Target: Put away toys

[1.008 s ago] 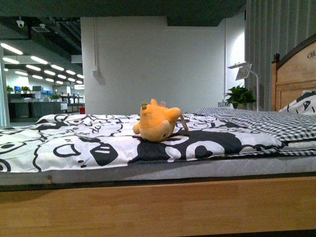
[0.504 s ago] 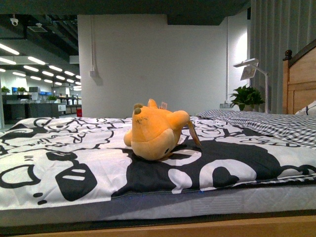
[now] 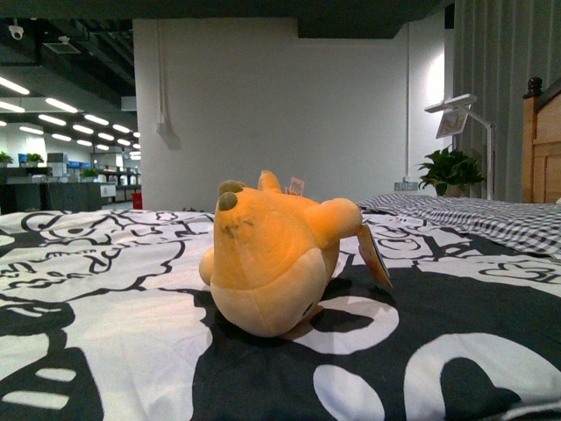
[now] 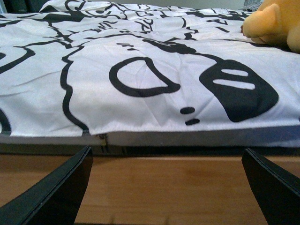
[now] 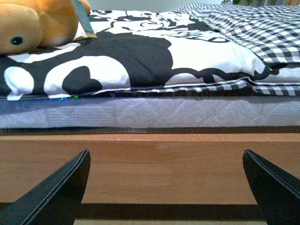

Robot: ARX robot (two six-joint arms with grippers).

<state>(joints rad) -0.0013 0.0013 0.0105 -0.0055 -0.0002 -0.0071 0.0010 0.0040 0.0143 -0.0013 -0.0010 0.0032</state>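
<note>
- While each wrist view shows two dark fingers spread toward the picture's edges with nothing between them, the left jaws and right jaws stand wide and empty, low in front of the bed's wooden side rail [image 5: 154, 164].
- Just above that rail runs the quilted mattress edge [image 5: 140, 115], and over it lies the black-and-white cartoon duvet cover [image 3: 96, 298]. A checked blanket [image 5: 253, 28] covers the headboard end.
- On the duvet's dark patch the orange plush toy [image 3: 272, 263] lies tipped over, with a paper tag [image 3: 375, 259] hanging at its side. It is well apart from both jaws and shows only at the margin of each wrist view.
- Over the last second the front view has closed in. The rail and mattress edge have dropped out of it, the toy has grown to fill the middle, and the potted plant [image 3: 451, 168] and desk lamp [image 3: 458, 110] have slid toward the headboard [image 3: 545, 140]. The toy sits on the same patch of print, so the robot has rolled up to the bed.
- This is approach only, and the task is barely begun.
- The arms must lift over the rail before either can reach the toy.
- No bin or box for the toy is in view.
</note>
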